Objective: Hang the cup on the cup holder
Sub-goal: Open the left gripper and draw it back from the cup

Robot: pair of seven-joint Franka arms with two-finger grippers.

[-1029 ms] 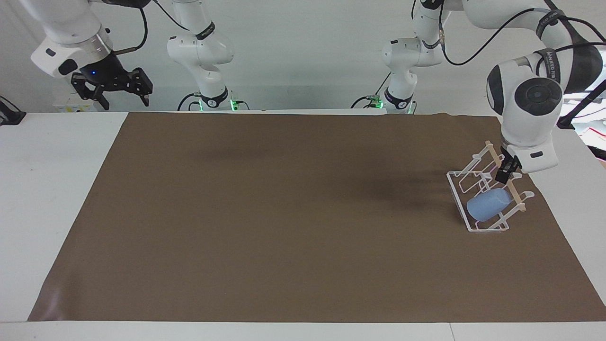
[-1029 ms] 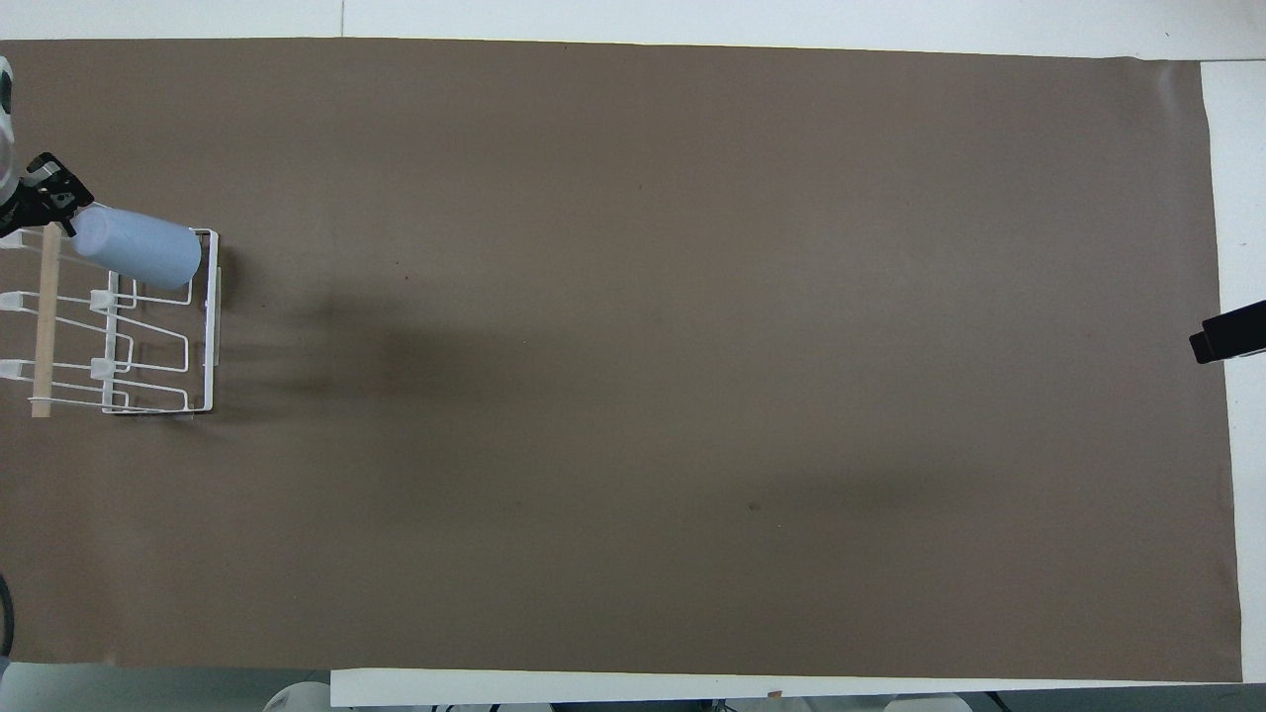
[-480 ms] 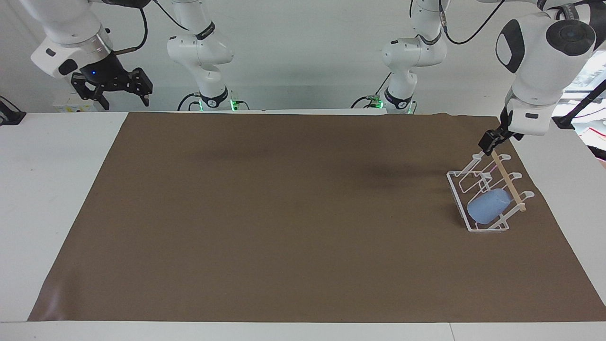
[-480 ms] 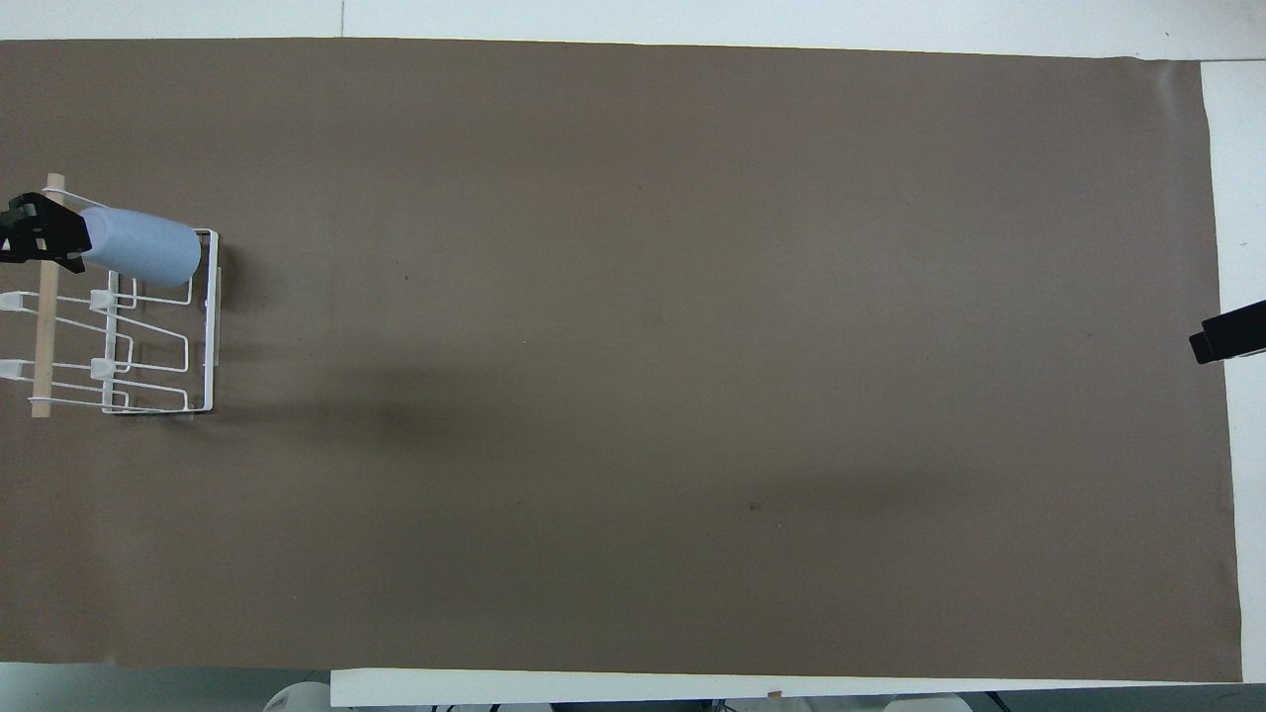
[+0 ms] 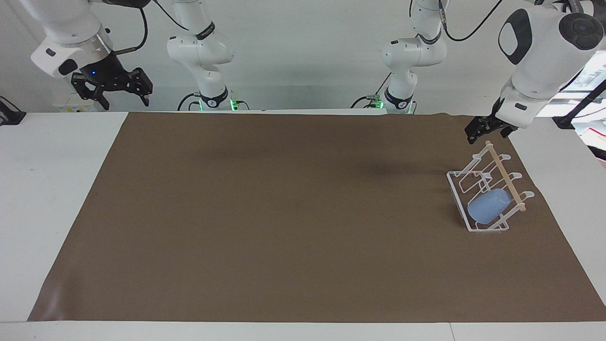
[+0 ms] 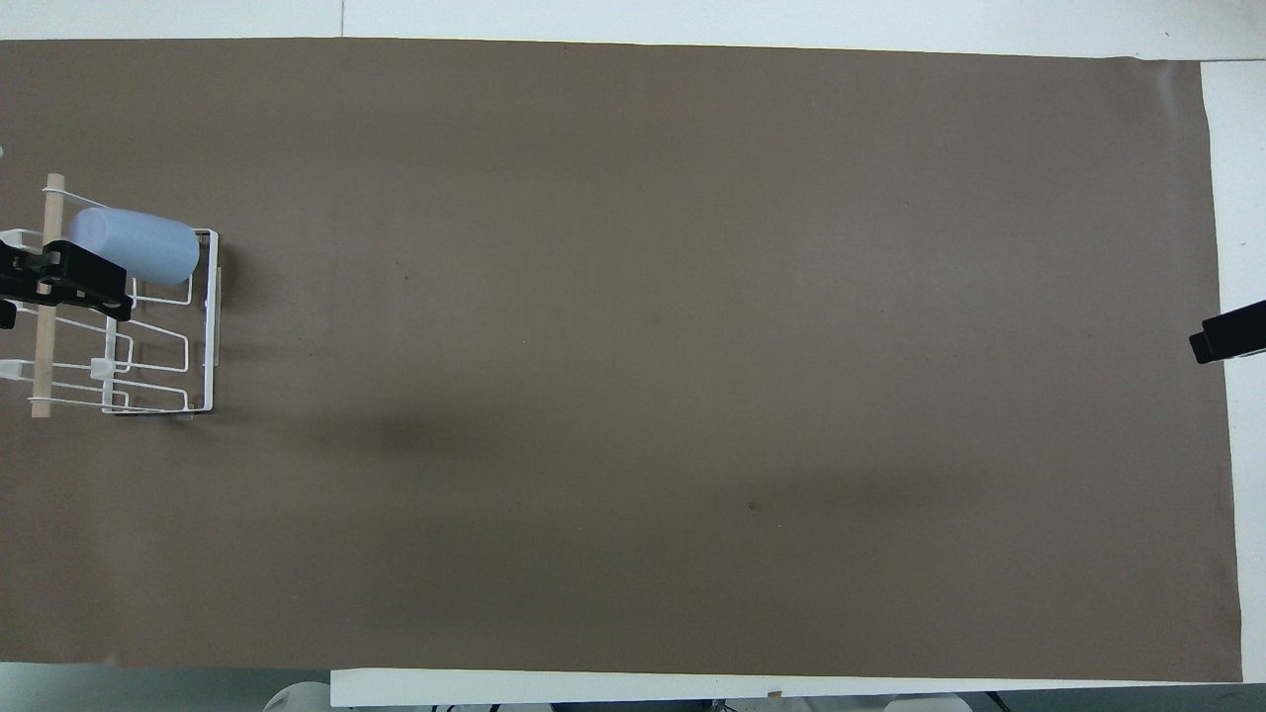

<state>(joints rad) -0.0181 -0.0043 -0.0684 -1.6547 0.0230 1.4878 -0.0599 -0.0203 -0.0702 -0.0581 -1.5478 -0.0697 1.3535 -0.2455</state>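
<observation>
The light-blue cup [image 5: 487, 207] lies tilted on a prong of the white wire cup holder [image 5: 455, 187], at the end of the rack farthest from the robots, its base pointing away from the table's middle. Both stand at the left arm's end of the table. In the overhead view the cup [image 6: 138, 247] sits beside the rack's base frame [image 6: 205, 326] and wooden rod [image 6: 45, 336]. My left gripper [image 5: 478, 134] is open and empty, raised over the rack's end nearest the robots; it also shows in the overhead view [image 6: 74, 282]. My right gripper [image 5: 124, 100] waits open, high over the right arm's end.
A brown mat [image 5: 284, 213] covers most of the white table [image 5: 52, 189]. The rack stands near the mat's edge at the left arm's end. Only the right gripper's tip [image 6: 1224, 334] shows in the overhead view.
My left gripper has let go of the cup, risen from the rack and drawn back toward the robots. The cup stays on its prong. The right arm has not moved.
</observation>
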